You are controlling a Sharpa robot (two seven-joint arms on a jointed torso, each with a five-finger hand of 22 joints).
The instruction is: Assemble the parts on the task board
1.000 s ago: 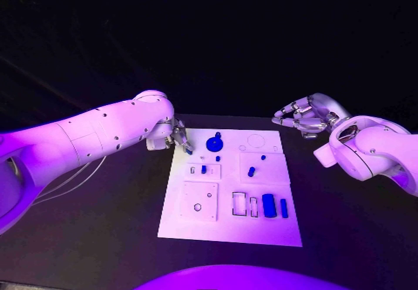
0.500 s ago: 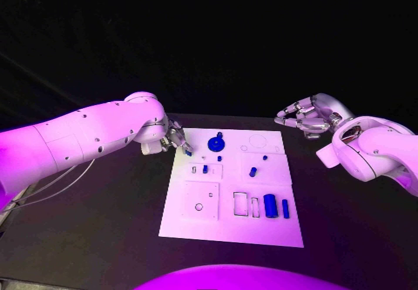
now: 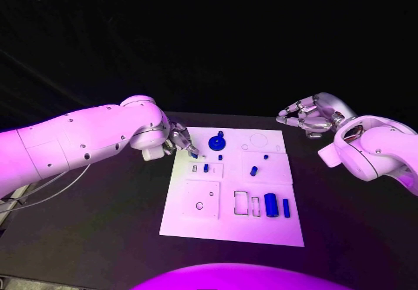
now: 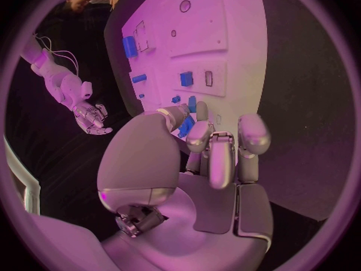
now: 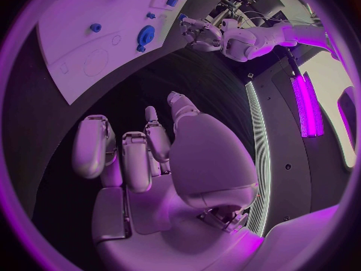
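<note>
Left hand (image 3: pixel 179 141) pinching blue part (image 3: pixel 191 153)

The task board (image 3: pixel 231 226) lies mid-table (image 3: pixel 104 229), parts (image 3: pixel 270 205) on it.

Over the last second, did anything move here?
Barely. The left hand rose a little off the board, its fingers at the far left corner beside the blue gear. The right hand hangs off the board, holding nothing, as before. The blue parts on the board stayed put.
</note>
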